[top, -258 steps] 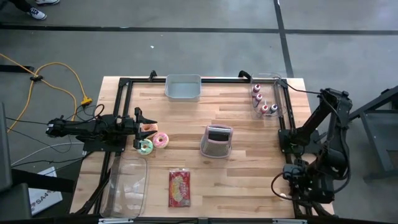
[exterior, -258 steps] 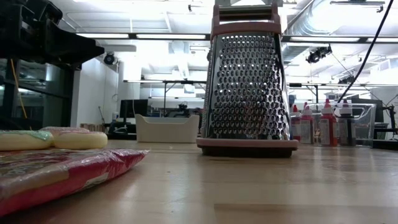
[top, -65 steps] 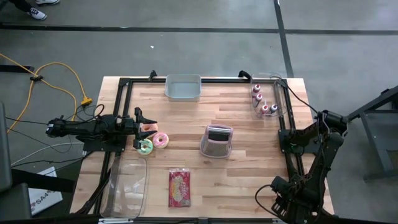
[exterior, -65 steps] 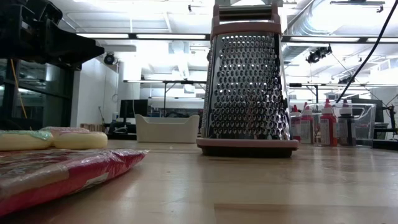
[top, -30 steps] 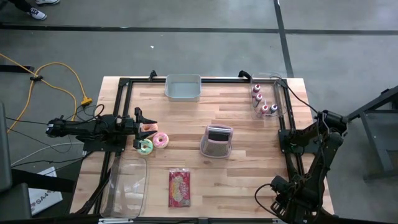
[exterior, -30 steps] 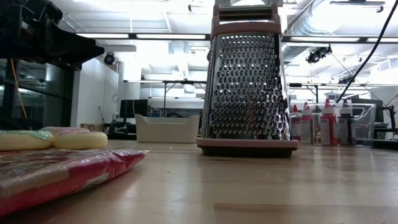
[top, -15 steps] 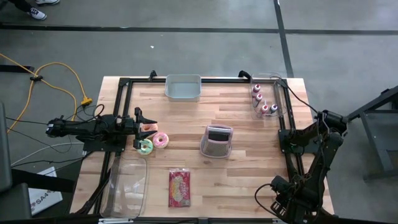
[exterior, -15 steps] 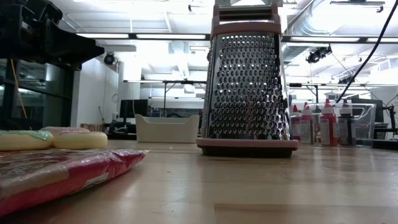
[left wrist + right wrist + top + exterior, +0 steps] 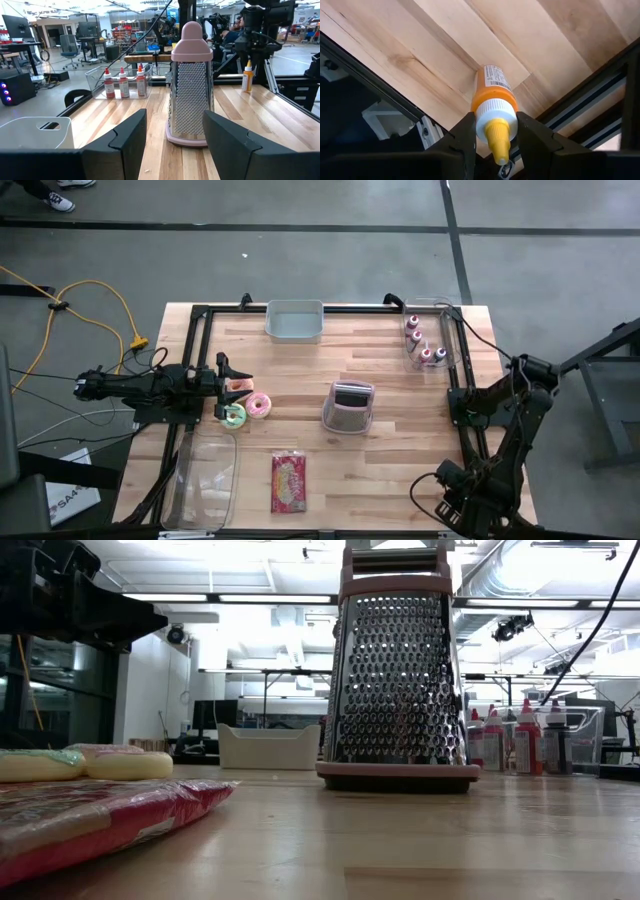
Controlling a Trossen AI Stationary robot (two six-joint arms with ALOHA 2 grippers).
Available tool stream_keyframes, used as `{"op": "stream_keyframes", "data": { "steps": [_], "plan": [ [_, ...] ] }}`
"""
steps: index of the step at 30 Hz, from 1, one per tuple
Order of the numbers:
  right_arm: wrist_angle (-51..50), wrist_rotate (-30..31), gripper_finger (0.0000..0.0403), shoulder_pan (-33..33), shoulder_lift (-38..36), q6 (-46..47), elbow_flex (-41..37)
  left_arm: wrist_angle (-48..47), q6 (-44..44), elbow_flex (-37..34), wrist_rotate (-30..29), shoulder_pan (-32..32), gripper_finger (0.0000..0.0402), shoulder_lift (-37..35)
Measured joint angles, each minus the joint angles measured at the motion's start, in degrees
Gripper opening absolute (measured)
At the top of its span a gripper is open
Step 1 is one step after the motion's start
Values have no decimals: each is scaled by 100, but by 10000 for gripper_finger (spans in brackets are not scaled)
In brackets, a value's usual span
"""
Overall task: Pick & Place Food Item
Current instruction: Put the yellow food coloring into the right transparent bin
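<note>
An orange squeeze bottle (image 9: pixel 491 86) with a white cap and yellow nozzle stands at the table's near right corner, with my right gripper (image 9: pixel 494 127) shut on it from above; the left wrist view shows the bottle (image 9: pixel 246 76) upright under that arm. By the table's left edge my left gripper (image 9: pixel 175 122) stays level and open, holding nothing. Close to it lie a pink doughnut (image 9: pixel 259 405) and a green one (image 9: pixel 234 415). A red food packet (image 9: pixel 288 482) lies flat near the front edge. My right gripper pinches the bottle at its white cap (image 9: pixel 492 111), one finger (image 9: pixel 465 136) on each side. The fingers point straight down from above. The bottle is upright with its nozzle up; its base is at the wood by the frame rail, touching or just clear I cannot tell.
A pink box grater (image 9: pixel 349 407) stands mid-table. A grey bin (image 9: pixel 295 321) sits at the far edge, a clear tub with red sauce bottles (image 9: pixel 425 345) at the far right, and a clear empty tub (image 9: pixel 205 480) at the near left. A black frame rail (image 9: pixel 580 107) borders the corner.
</note>
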Motion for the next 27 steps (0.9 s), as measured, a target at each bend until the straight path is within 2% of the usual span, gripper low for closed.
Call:
{"op": "stream_keyframes", "data": {
  "steps": [14, 23, 27],
  "plan": [
    [-541, 9, 108, -274, -1073, -550, 0, 1, 0, 1, 0, -2, 188, 2],
    [-737, 23, 107, -295, -1139, -555, 0, 0, 0, 2, 0, 0, 188, 0],
    [-778, 45, 106, -459, -1139, -851, 0, 0, 0, 0, 0, -2, 188, 0]
  ]
}}
